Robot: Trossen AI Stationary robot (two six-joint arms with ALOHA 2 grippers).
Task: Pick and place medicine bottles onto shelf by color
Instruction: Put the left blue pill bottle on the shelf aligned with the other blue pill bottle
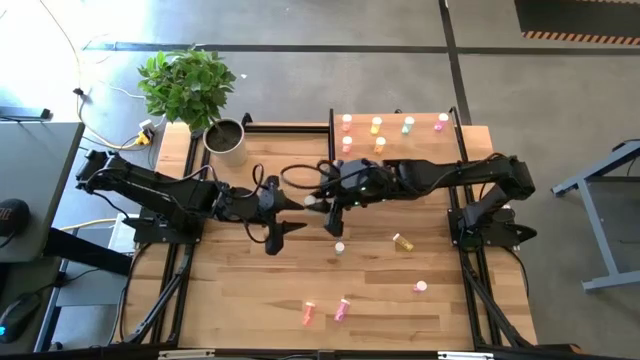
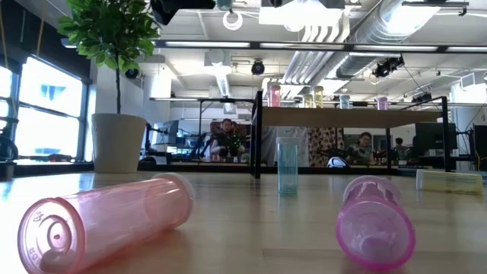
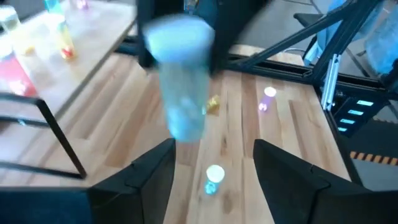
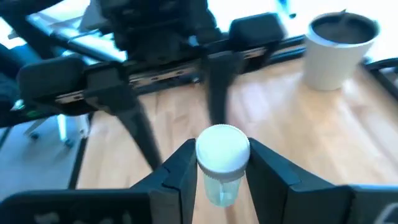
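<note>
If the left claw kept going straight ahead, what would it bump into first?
Probably the pale bottle held by the right claw. It hangs right ahead of the open left claw. I can't tell for sure how near it is.

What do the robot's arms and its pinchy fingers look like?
Both arms are black and made of chunky jointed pieces, each fixed to a black base at its side of the table. Black cables loop near the wrists. The left gripper and right gripper each end in two dark, flat, pointed fingers with angled tips.
</note>
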